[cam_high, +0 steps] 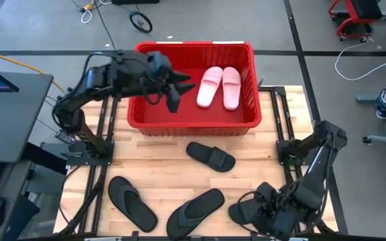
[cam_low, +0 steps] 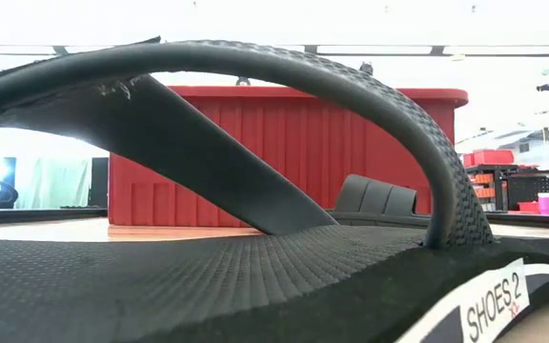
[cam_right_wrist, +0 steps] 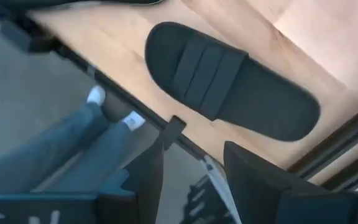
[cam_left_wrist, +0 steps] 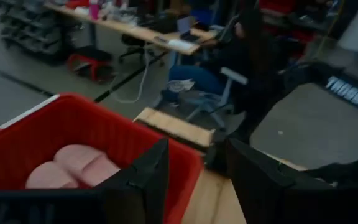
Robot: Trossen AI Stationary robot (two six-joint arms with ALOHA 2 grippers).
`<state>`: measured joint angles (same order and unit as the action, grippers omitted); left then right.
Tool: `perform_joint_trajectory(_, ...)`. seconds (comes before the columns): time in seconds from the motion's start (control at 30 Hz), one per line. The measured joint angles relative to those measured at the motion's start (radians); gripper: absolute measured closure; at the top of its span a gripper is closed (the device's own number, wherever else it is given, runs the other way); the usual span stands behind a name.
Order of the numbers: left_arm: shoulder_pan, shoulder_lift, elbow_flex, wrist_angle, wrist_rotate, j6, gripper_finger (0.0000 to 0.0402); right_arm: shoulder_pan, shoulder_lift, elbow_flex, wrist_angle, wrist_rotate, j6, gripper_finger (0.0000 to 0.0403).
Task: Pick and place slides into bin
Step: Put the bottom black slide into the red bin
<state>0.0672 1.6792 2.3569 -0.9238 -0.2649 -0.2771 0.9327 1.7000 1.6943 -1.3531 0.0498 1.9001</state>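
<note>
The red bin (cam_high: 193, 119) stands at the table's far middle, with two pale pink slides (cam_high: 220, 86) lying side by side on its floor; they also show in the left wrist view (cam_left_wrist: 73, 167). My left gripper (cam_high: 178, 89) hangs open and empty over the bin's left half. One black slide (cam_high: 211, 156) lies on the table in front of the bin. Another black slide (cam_right_wrist: 229, 87) lies at the near right edge, and my right gripper (cam_right_wrist: 191, 177) is open well above it, touching nothing. Two black flip-flops (cam_high: 131, 201) (cam_high: 194, 211) lie near the front edge.
One flip-flop (cam_low: 255, 267) lies right before the low camera and fills most of its view. A person's legs (cam_right_wrist: 73, 143) stand beyond the table's near right edge. Bare wood (cam_high: 153, 157) lies between the bin and the flip-flops.
</note>
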Motion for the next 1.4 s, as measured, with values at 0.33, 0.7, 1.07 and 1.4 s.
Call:
perform_joint_trajectory(0.33, -0.100, -0.032, -0.001, 0.060, 0.000, 0.002, 0.0268, 0.100, 0.124, 0.000, 0.134, 0.077, 0.333, 0.0230)
perform_joint_trajectory(0.7, -0.192, -0.054, -0.001, 0.061, 0.000, 0.038, 0.0288, 0.142, 0.302, 0.000, 0.037, 0.194, 0.375, 0.0230)
perform_joint_trajectory(1.07, -0.218, -0.053, -0.001, 0.061, 0.000, 0.035, 0.0290, 0.107, 0.281, -0.206, 0.173, 0.187, 0.385, 0.0230)
perform_joint_trajectory(1.4, -0.217, -0.052, -0.001, 0.060, -0.001, 0.038, 0.0291, 0.088, 0.056, -0.568, 0.629, 0.279, 0.376, 0.0236)
